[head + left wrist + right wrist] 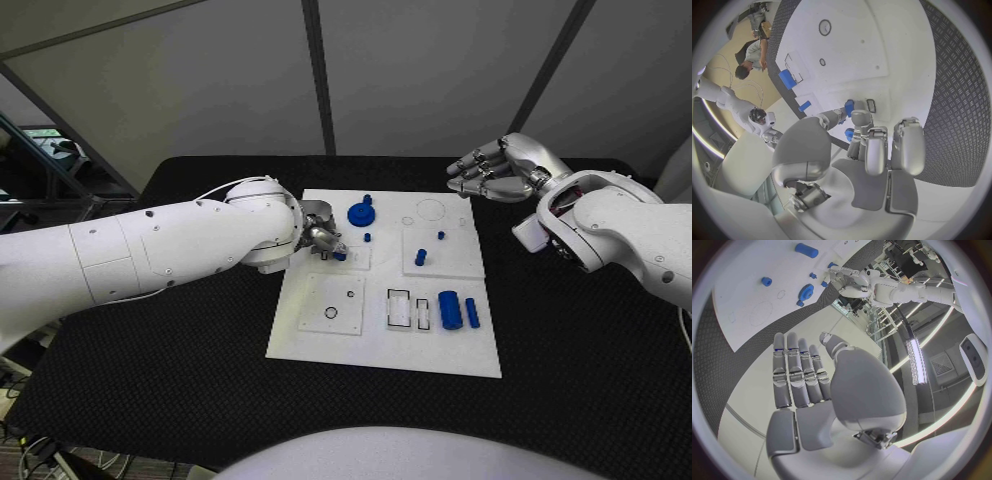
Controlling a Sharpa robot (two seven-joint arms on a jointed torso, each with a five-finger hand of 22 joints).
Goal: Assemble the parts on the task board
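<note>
The white task board lies in the middle of the black table. My left hand is over the board's left-middle section and pinches a small blue part between thumb and finger; the left wrist view shows this blue part at the fingertips, beside a small slot. My right hand hovers beyond the board's far right corner, fingers close together and slightly curled, holding nothing. A blue gear, two short blue pegs and a blue cylinder with a thinner bar are on the board.
Outlined rectangular slots and a round hole mark the board's near half. Black table mat surrounds the board on all sides. A dark frame stands off the table's far left edge.
</note>
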